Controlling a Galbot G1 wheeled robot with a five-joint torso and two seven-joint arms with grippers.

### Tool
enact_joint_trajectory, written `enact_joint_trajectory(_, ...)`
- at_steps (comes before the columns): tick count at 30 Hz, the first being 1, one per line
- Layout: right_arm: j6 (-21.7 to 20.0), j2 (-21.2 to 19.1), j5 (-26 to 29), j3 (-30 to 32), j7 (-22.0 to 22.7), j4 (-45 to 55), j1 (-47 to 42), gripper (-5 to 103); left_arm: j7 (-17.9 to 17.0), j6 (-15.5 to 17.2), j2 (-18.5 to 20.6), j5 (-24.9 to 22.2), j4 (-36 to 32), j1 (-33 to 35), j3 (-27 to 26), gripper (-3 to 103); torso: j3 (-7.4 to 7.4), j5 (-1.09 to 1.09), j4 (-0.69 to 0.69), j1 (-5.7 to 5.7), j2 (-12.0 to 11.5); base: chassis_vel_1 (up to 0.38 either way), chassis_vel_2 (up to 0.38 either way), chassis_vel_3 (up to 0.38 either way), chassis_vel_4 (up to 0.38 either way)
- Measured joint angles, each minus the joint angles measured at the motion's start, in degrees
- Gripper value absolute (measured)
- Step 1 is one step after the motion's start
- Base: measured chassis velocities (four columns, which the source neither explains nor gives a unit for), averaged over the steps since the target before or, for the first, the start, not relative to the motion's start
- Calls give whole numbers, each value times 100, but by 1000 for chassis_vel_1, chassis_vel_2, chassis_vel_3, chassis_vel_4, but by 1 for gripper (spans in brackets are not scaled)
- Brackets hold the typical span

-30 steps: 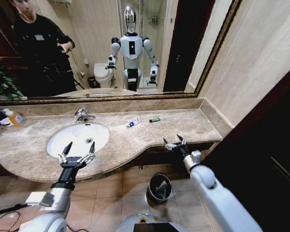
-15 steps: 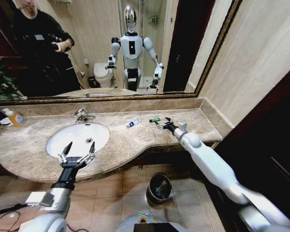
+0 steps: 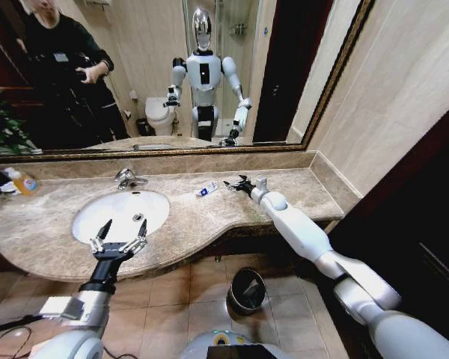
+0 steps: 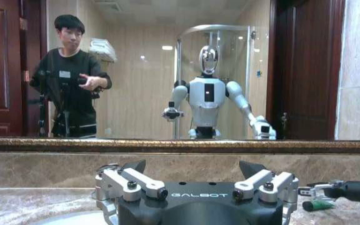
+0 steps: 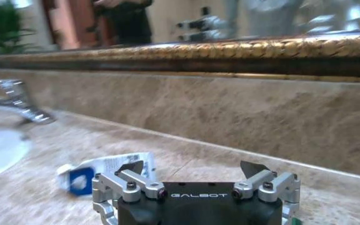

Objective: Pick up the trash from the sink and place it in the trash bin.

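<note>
Reaching my open-jawed right gripper (image 3: 236,183) toward the white packet (image 3: 206,189) on the counter (image 3: 284,198), I judge lowering and closing come next.

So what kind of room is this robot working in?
Most likely a hotel-style bathroom: a white oval sink with a chrome faucet set in a marble counter, a large framed mirror above, and a toilet reflected in it.

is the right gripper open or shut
Open: the right gripper has its fingers spread apart, low over the counter by the white tube, holding nothing.
</note>
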Motion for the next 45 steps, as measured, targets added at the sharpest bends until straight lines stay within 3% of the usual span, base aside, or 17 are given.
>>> enact_joint_trajectory(3, -144, 21, -417, 347, -1043, -365, 192, 100, 0, 0, 0, 0, 0, 0, 0, 100, -1, -1, -2, -1, 0, 0, 0, 0, 0)
enact_joint_trajectory(4, -144, 21, -417, 347, -1043, -365, 192, 100, 0, 0, 0, 0, 0, 0, 0, 100, -1, -1, -2, -1, 0, 0, 0, 0, 0)
enact_joint_trajectory(5, -245, -7, -579, 391, -1411, -498, 315, 100, 0, 0, 0, 0, 0, 0, 0, 100, 0, 0, -2, 0, 0, 0, 0, 0, 0)
enact_joint_trajectory(11, -245, -80, -933, 368, -2006, -771, 566, 100, 0, 0, 0, 0, 0, 0, 0, 100, -1, -1, -1, -1, 1, 0, 0, 0, 0)
enact_joint_trajectory(13, 19, -90, -1388, 379, -2484, -1057, 713, 100, 0, 0, 0, 0, 0, 0, 0, 100, -1, -1, -1, -1, 1, 0, 0, 0, 0)
enact_joint_trajectory(15, 86, -91, -1550, 378, -2630, -1148, 761, 100, 0, 0, 0, 0, 0, 0, 0, 100, -1, 0, -2, 0, 1, 0, 0, 0, 0)
enact_joint_trajectory(25, 127, 94, -1841, 288, -2693, -1465, 895, 103, 0, 0, 0, 0, 0, 0, 0, 100, -1, -1, -1, 0, 1, 0, 0, 0, 0)
enact_joint_trajectory(29, 134, 157, -1871, 273, -2667, -1655, 947, 93, 0, 0, 0, 0, 0, 0, 0, 100, -1, 0, -1, 0, 1, 0, 0, 0, 0)
enact_joint_trajectory(30, 133, 144, -1845, 241, -2698, -1781, 983, 82, 0, 0, 0, 0, 0, 0, 0, 100, -1, -1, -1, 0, 1, 0, 0, 0, 0)
enact_joint_trajectory(33, 141, 87, -1833, 181, -2726, -1838, 1003, 66, 0, 0, 0, 0, 0, 0, 0, 100, -1, 0, -1, 0, 1, 0, 0, 0, 0)
enact_joint_trajectory(41, 231, 54, -1808, 100, -2768, -1893, 1008, 63, 0, 0, 0, 0, 0, 0, 0, 100, -1, -1, -2, -1, 1, 0, 0, 0, 0)
enact_joint_trajectory(45, 251, 123, -1809, 92, -2768, -1956, 1030, 56, 0, 0, 0, 0, 0, 0, 0, 100, -1, -1, -1, -1, 1, 0, 0, 0, 0)
